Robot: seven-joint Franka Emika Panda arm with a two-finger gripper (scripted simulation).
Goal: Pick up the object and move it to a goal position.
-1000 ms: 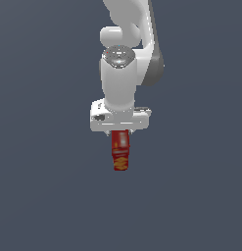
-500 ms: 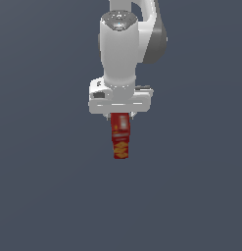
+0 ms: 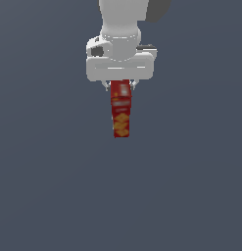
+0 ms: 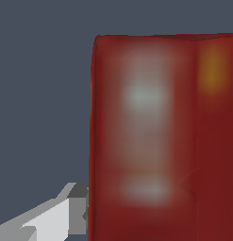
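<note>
Under the wrist: gripper (image 3: 120, 88) pinches the box's top end, one pale finger (image 4: 66, 214) flat against a red side.
Box (image 3: 121, 112): hangs upright below the gripper, well clear of any surface, label patch uppermost, cracker print lower.
Handling: likely light, hollow cardboard; stiff along its edges, but the broad faces may dent under hard squeeze.
Hold: broad faces near the top suit the fingers; a long overhang could swing on fast moves.
</note>
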